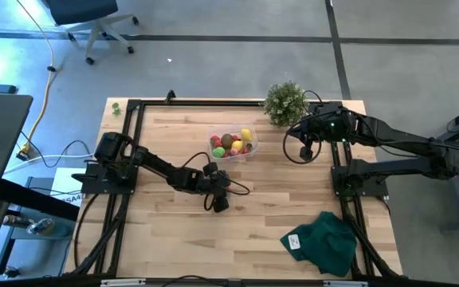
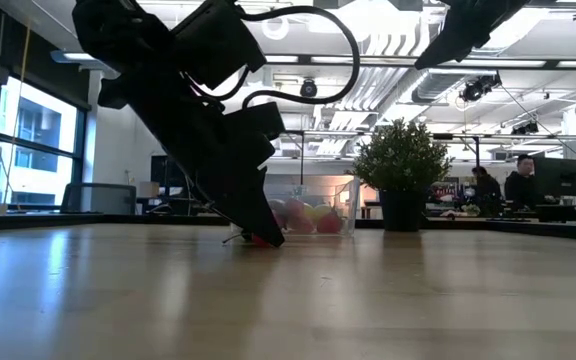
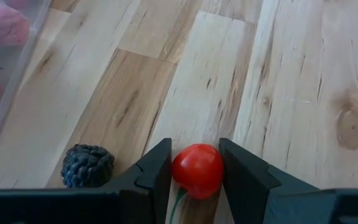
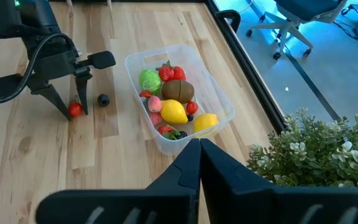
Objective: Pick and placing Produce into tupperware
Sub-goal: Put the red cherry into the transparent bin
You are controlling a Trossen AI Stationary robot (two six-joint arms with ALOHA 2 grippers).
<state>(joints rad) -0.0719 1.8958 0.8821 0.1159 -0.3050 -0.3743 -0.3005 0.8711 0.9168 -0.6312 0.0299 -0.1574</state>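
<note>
Room: we see an office floor around the table, with a swivel chair (image 1: 94, 20) at the upper left of the high view and people seated at desks far right in the low view.
Surface: a pale wooden table (image 1: 174, 239) framed by dark rails.
Tupperware: the clear tupperware (image 1: 233, 147) sits just above the centre of the high view; in the right wrist view we see it near the centre.
Contents: inside it we make out a yellow lemon (image 4: 174, 112), a brown kiwi-like oval (image 4: 178, 91), a green ball (image 4: 149, 79) and red berries.
Left gripper: the left gripper (image 3: 194, 169) is down at the tabletop, lower centre of the high view, below and left of the tupperware.
Left jaws: we see them part open, one finger on each side of a red cherry (image 3: 197, 170); both inner faces appear to meet the fruit, which sits on the wood.
Dark berry: a blackberry (image 3: 87, 165) lies on the table just beside the left gripper's fingers, apart from them.
Right gripper: the right gripper (image 4: 199, 149) hangs above the table at the upper right of the high view, near the potted plant (image 1: 284, 102).
Right jaws: pressed together, holding nothing.
Cloth: a dark green cloth (image 1: 323, 241) lies at the lower right of the high view, well apart from the tupperware.
</note>
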